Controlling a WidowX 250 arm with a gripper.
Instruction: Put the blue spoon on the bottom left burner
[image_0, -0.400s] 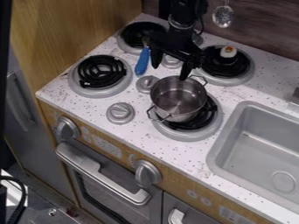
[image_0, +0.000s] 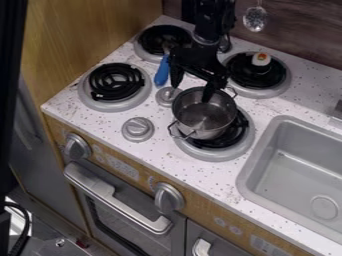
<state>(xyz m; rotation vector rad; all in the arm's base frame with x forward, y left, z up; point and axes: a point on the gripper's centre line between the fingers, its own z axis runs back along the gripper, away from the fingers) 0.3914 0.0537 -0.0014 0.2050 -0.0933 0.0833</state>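
The gripper (image_0: 192, 89) hangs open over the back edge of the metal pot, one finger over the pot's opening and the other to the left of its rim. Behind and left of it, the blue spoon (image_0: 161, 73) has its blue handle on the white counter; its other end lies at the back left burner, partly hidden by the gripper. The bottom left burner (image_0: 115, 82), a black coil in a grey ring, has nothing on it.
The metal pot (image_0: 204, 117) stands on the front right burner. A small white and orange object (image_0: 261, 59) sits on the back right burner (image_0: 280, 82). Knobs (image_0: 137, 129) rise between the burners, and a sink (image_0: 267, 150) lies at the right.
The gripper has moved slightly down and toward the front, bringing one finger over the pot's opening. The spoon and pot have not moved.
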